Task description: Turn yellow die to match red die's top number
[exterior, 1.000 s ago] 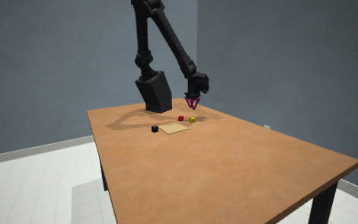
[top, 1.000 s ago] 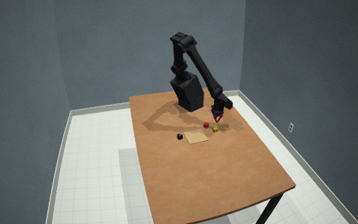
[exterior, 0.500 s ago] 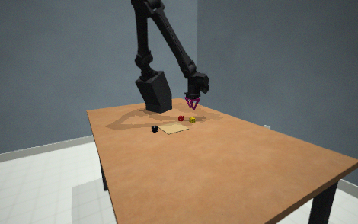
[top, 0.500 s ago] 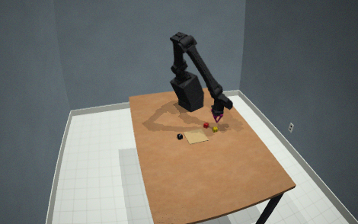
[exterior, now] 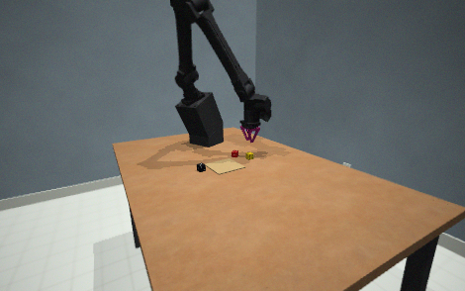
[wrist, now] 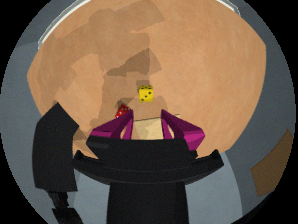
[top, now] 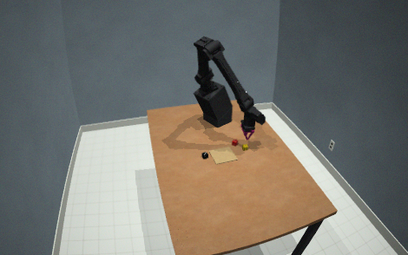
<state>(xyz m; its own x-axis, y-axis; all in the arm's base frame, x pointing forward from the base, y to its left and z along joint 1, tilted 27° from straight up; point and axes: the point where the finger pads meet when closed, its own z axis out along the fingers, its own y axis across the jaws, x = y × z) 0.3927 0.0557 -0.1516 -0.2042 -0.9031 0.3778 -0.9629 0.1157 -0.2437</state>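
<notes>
The yellow die [top: 245,147] [exterior: 249,155] [wrist: 145,94] lies flat on the bare table, just right of the tan mat [top: 223,155] [exterior: 226,166] and off it. The red die [top: 234,142] [exterior: 234,153] [wrist: 121,112] lies on the table close behind the mat's far right corner. My gripper [top: 247,137] [exterior: 249,136] [wrist: 147,112] hangs a short way above the yellow die with its magenta fingers half apart and nothing between them. I can see pips on the yellow and red dice.
A black die [top: 205,155] [exterior: 201,167] lies on the table just left of the mat. The arm's black base [top: 213,104] [exterior: 200,119] stands behind the dice at the table's far edge.
</notes>
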